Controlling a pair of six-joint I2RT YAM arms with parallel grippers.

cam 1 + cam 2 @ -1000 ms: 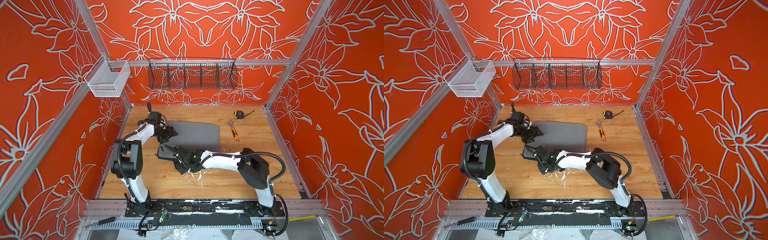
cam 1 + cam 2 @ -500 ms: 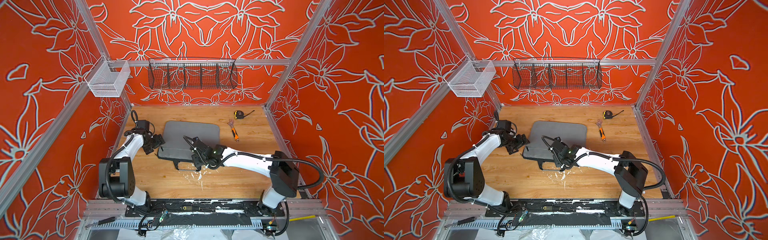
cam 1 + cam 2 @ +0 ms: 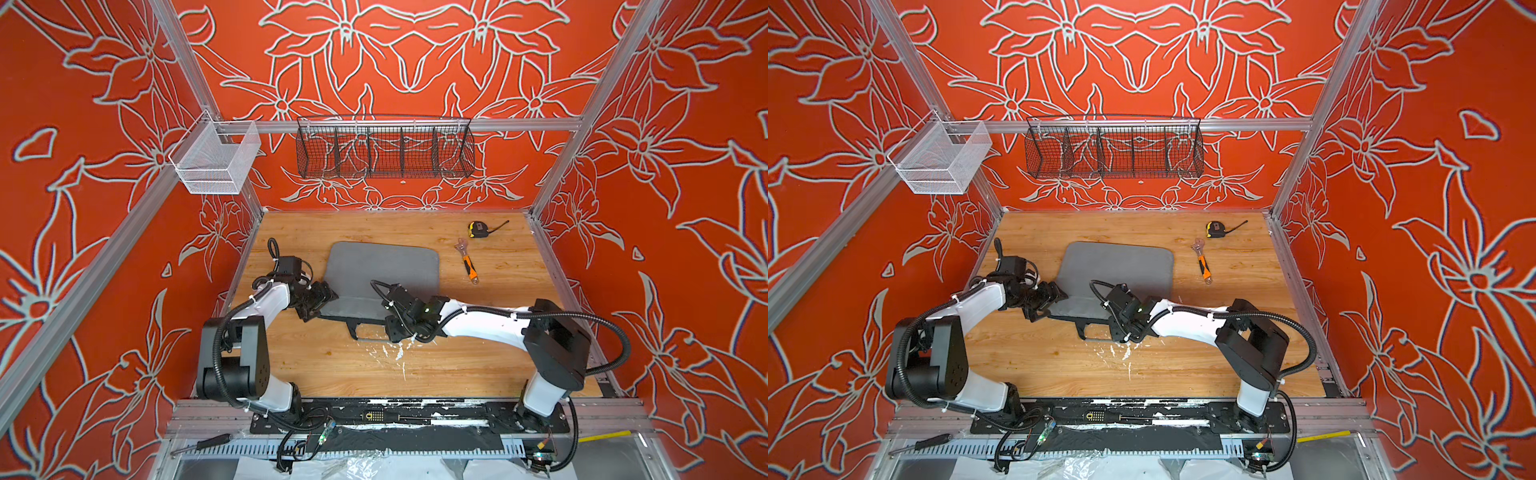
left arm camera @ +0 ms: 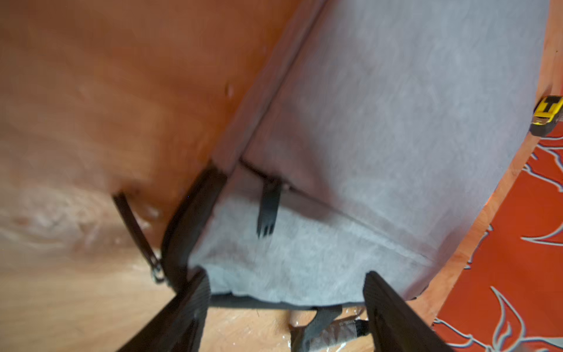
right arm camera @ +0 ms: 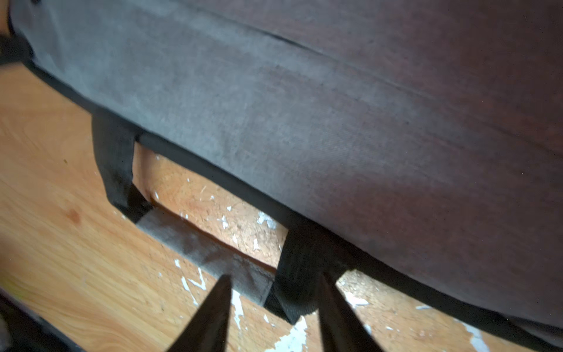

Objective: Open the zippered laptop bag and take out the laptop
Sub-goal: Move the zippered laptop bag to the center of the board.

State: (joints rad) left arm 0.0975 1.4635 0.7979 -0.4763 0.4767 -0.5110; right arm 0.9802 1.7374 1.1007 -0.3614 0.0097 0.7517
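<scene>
Two grippers work the near edge of the bag (image 3: 386, 266), which lies long-ways across mid-frame. The right gripper (image 5: 274, 280) is half open astride the black end of the handle (image 5: 195, 243), not pinching. The left gripper (image 4: 286, 304) gapes wide over the lower-left corner, zipper pull (image 4: 138, 236) just beside one finger, so left's nearer. No laptop showing, presumably inside.

The zippered laptop bag (image 3: 386, 266) lies in the middle of the counter (image 3: 415, 374), its strap handle (image 5: 198, 247) jutting from the near edge. Right of it lies the wrench (image 3: 467, 262), with the tape measure (image 3: 478, 229) just behind — both clear of the bag. The left fingers (image 4: 182, 314) straddle the bag's near-left corner; the right fingers (image 5: 210, 314) flank the handle's right end.
</scene>
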